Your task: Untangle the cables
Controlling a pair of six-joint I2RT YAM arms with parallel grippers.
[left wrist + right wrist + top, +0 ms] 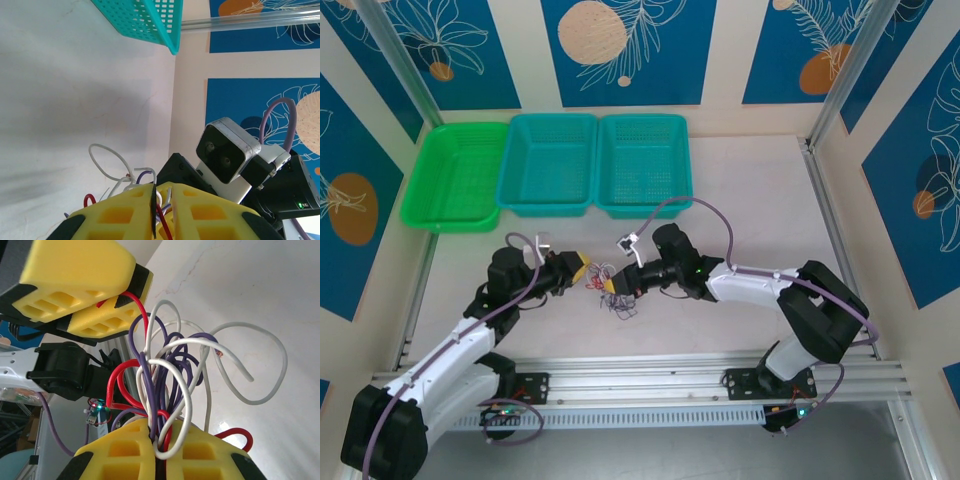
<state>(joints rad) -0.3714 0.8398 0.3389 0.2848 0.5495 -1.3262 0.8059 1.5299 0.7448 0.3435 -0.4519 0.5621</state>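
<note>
The cables [161, 385] are a knot of thin red, white and purple wires, hanging just above the table between my two grippers [620, 303]. My right gripper [161, 437] is shut on the bundle's lower end, with wires of all three colours pinched between its yellow fingers [610, 286]. My left gripper [162, 192] faces it from the left [582, 270]. Its yellow fingers are nearly together on a red wire [163, 222], with white and purple strands in the narrow gap. From the right wrist, that red wire runs out from between the left gripper [135, 290] tips. A loose white loop [102, 145] sticks out sideways.
Three baskets stand in a row at the back: a green one [455, 222] on the left and two teal ones [545, 208] [645, 210]. A teal basket corner [150, 20] is in the left wrist view. The right arm's wrist camera [225, 155] sits close to my left gripper.
</note>
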